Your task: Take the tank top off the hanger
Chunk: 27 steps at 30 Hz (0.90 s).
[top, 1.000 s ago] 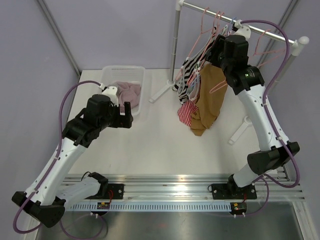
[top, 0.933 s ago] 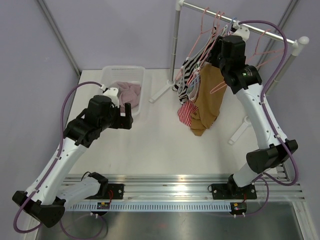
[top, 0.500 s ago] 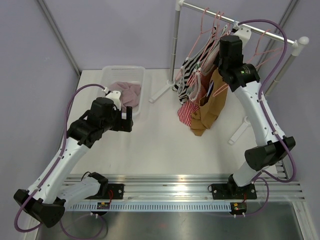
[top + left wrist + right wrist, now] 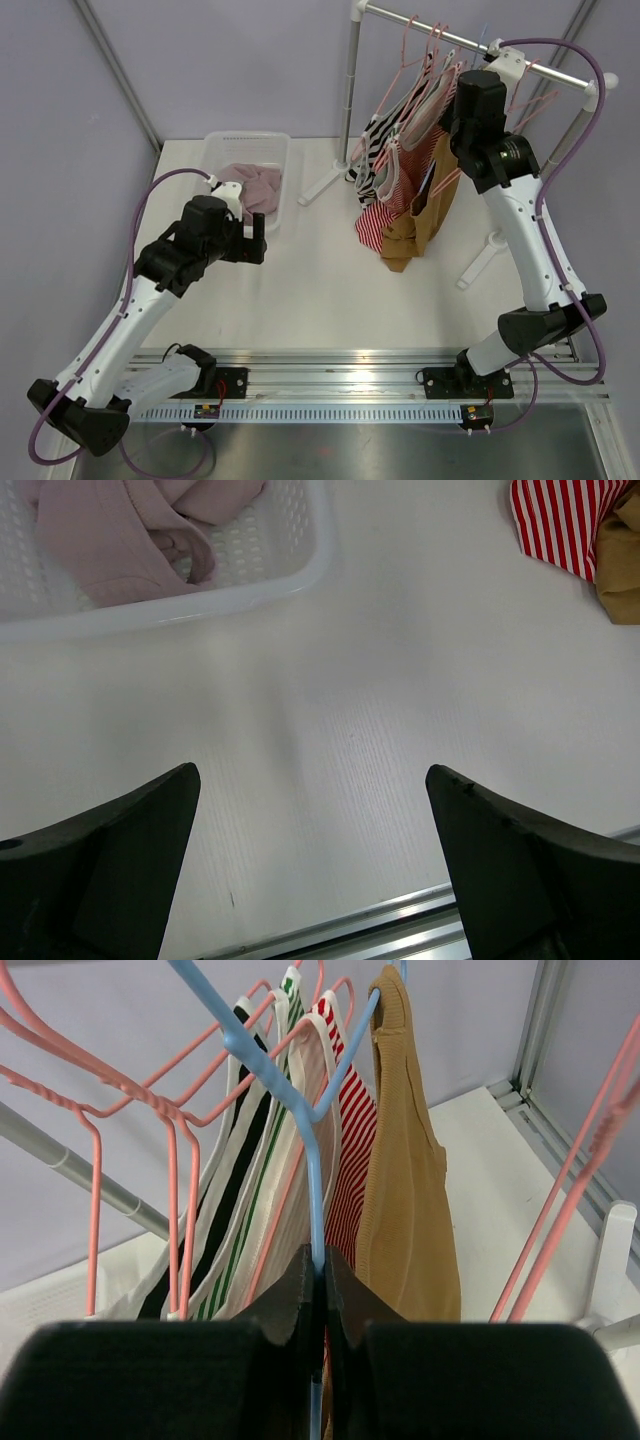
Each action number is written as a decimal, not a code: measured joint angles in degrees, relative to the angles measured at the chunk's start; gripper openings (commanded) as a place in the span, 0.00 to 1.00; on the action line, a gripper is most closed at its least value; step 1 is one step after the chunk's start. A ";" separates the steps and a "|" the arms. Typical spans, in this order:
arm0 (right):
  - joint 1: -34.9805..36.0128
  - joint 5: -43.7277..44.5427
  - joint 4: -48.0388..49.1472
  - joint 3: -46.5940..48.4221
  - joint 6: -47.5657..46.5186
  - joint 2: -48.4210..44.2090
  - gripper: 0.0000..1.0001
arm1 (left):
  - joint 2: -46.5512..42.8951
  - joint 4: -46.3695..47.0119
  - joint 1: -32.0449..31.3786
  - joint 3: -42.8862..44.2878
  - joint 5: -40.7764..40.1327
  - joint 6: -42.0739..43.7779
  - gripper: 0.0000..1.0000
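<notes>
A tan tank top (image 4: 420,205) hangs on a blue hanger (image 4: 300,1110) at the right end of the row of clothes on the rail (image 4: 420,22). In the right wrist view the tan top (image 4: 405,1190) drapes just right of the hanger's neck. My right gripper (image 4: 322,1260) is shut on the blue hanger's stem, just below its fork; in the top view it (image 4: 452,135) is high by the rail. My left gripper (image 4: 255,232) is open and empty, well above the table at the front edge of the basket; it shows open in the left wrist view (image 4: 312,772).
Red-striped (image 4: 375,222) and black-striped (image 4: 372,150) tops hang on pink hangers (image 4: 180,1160) left of the tan one. More pink hangers (image 4: 530,95) hang to the right. A white basket (image 4: 285,150) holds pink clothes (image 4: 255,185). The rack's feet (image 4: 480,262) rest on the table.
My right gripper has moved right and a little up along the rail with the blue hanger, and the tan top has swung right with it. The left arm has barely shifted.
</notes>
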 measured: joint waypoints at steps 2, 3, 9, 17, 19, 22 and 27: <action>0.00 -0.15 -0.26 0.28 0.20 -0.92 0.00 | -0.33 0.07 0.00 0.00 0.00 -0.02 0.99; 0.00 -0.37 -0.50 0.37 0.31 -1.44 0.00 | -0.55 0.07 0.00 0.00 0.02 -0.02 0.99; 0.00 -5.27 -1.86 -1.79 1.05 -7.87 0.00 | -2.12 0.04 0.00 0.04 0.11 -0.24 0.99; 0.00 -14.32 -5.29 -9.18 0.94 -22.80 0.00 | -4.35 0.09 -0.22 1.49 0.50 -3.13 0.99; 0.00 -16.94 -6.93 -10.32 0.59 -26.49 0.00 | -5.46 0.44 -0.61 2.56 0.48 -4.33 0.99; 0.00 -21.24 -9.31 -12.28 0.26 -32.22 0.00 | -6.75 2.10 -1.33 4.66 0.46 -6.12 0.99; 0.00 -28.48 -15.19 -9.94 -0.22 -37.66 0.00 | -4.70 5.66 -4.83 11.91 0.37 -7.72 0.99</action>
